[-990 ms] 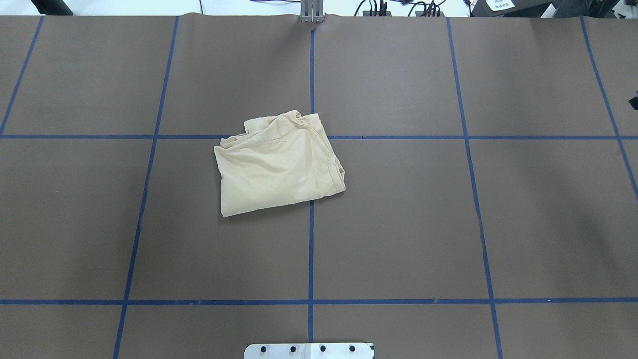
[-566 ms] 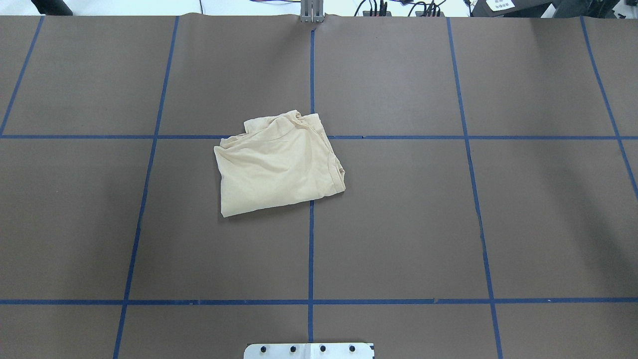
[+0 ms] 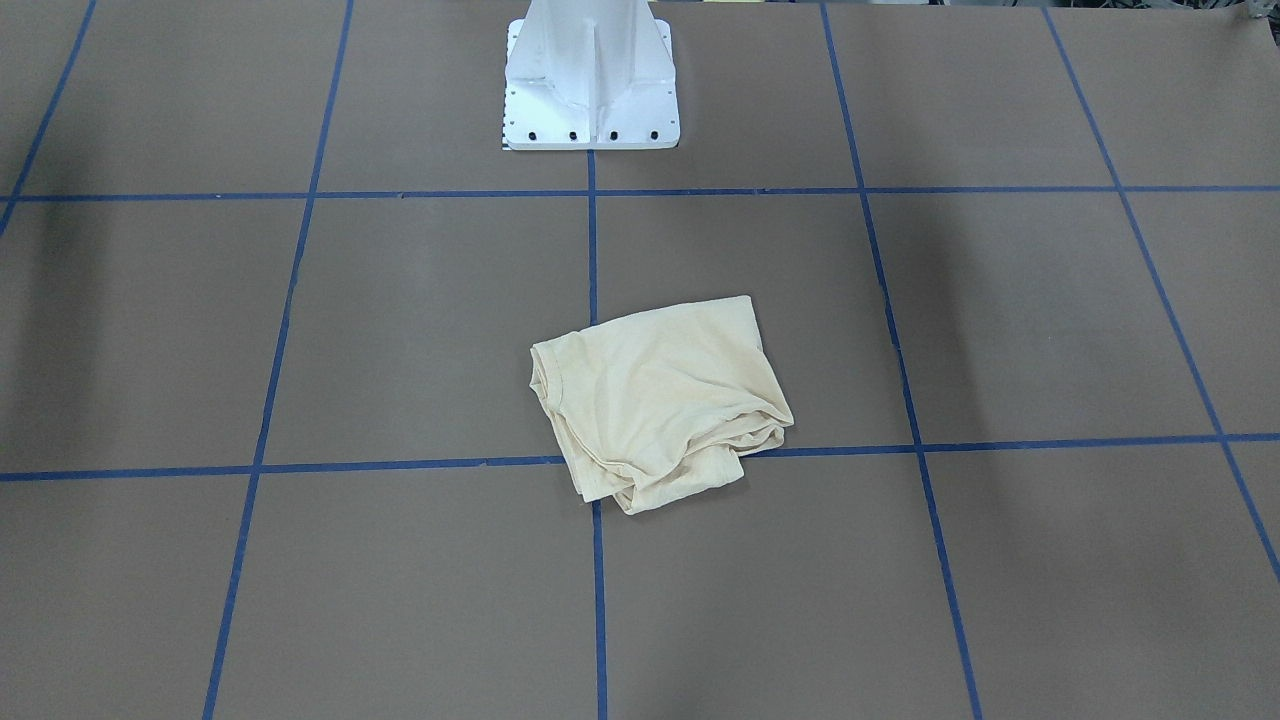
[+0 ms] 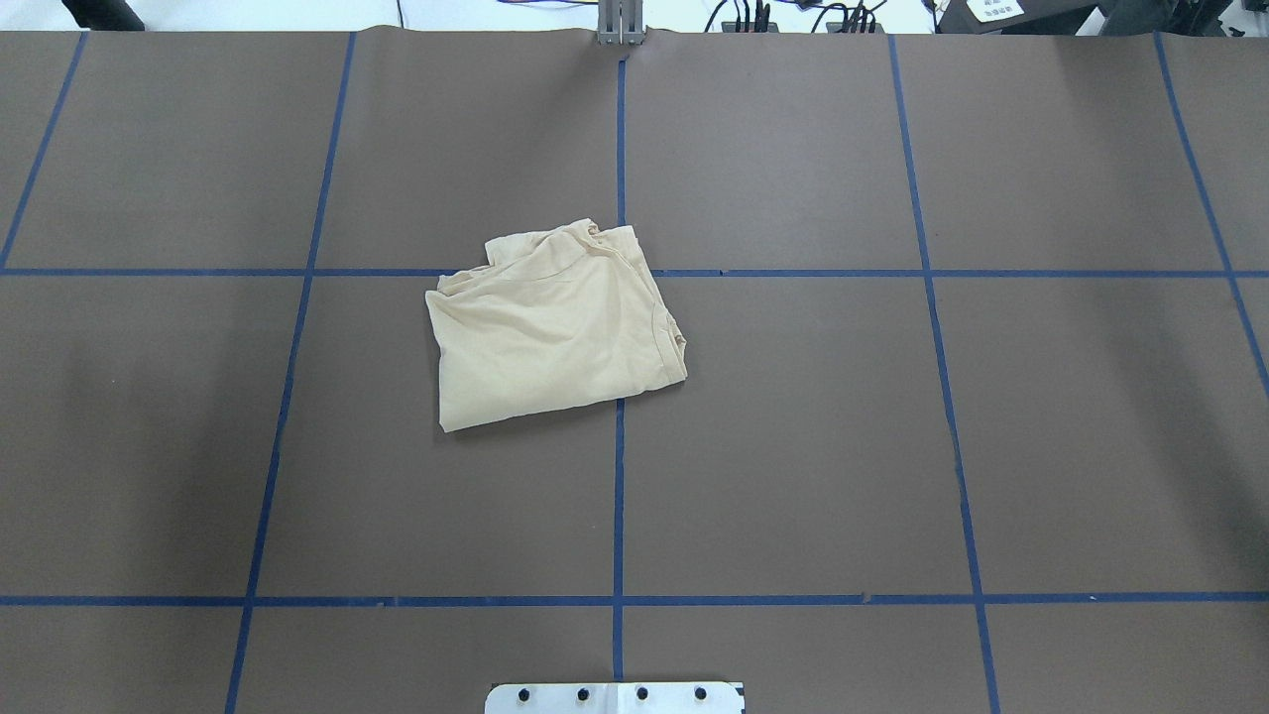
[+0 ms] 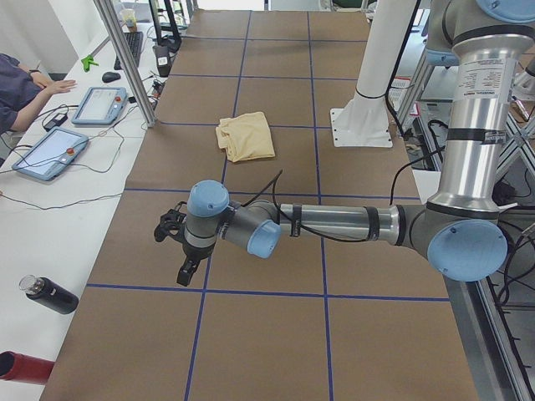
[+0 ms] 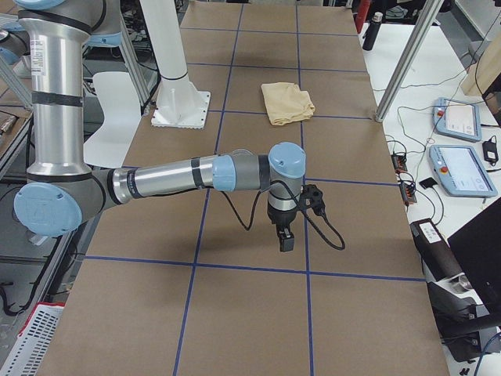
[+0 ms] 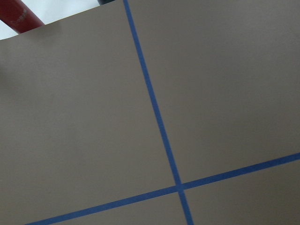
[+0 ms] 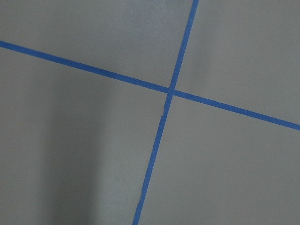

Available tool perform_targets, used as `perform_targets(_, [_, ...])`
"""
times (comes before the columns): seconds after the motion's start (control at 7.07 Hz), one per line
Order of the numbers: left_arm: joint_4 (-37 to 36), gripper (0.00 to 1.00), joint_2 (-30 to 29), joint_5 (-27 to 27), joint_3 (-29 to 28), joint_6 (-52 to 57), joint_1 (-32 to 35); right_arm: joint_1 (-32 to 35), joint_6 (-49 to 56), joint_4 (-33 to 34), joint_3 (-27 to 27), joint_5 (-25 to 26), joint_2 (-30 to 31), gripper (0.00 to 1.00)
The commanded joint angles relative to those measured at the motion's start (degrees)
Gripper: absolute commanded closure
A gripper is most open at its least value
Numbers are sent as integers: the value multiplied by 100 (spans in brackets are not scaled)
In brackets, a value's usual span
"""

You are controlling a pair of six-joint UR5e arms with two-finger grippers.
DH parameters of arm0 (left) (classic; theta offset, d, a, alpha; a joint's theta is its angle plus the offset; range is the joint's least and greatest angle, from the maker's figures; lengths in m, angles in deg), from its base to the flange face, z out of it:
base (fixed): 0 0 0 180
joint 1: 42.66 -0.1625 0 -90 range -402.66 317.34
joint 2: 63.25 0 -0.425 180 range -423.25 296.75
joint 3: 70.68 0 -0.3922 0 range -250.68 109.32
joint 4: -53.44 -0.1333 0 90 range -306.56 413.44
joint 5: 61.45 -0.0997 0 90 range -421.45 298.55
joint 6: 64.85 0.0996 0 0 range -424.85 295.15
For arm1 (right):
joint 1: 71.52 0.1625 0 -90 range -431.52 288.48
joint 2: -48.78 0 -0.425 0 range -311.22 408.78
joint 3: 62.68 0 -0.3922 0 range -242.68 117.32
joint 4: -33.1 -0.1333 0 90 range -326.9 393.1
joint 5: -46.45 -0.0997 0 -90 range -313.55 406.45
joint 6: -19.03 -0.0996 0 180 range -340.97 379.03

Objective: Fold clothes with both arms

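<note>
The pale cream-yellow T-shirt (image 4: 555,332) lies folded into a small rumpled bundle near the table's middle, on the blue tape cross; its print is hidden. It also shows in the front-facing view (image 3: 660,400) and both side views (image 5: 245,136) (image 6: 287,102). Both arms are away from it, out toward the table's ends. My left gripper (image 5: 187,270) hangs over the brown mat, fingers down. My right gripper (image 6: 286,237) hangs over the mat at the other end. I cannot tell whether either is open or shut. The right wrist view shows only mat and tape.
The white pedestal base (image 3: 590,80) stands at the robot's edge of the table. A metal post (image 5: 125,63), control tablets (image 5: 50,154) and a black bottle (image 5: 50,294) are along the side opposite the robot. The same tablets (image 6: 466,168) and post (image 6: 407,59) show in the right side view.
A small dark shape at the right edge of the overhead view has gone out of view. The T-shirt has not moved.
</note>
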Motion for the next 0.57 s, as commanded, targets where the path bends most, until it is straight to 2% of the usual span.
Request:
perform_targets(0.0, [-534, 0, -13, 4, -154, 395, 314, 6, -27, 10, 240, -115, 40, 0])
perform_targets(0.42, [-2185, 0, -162, 56, 548, 395, 350, 6, -27, 10, 399, -308, 41, 0])
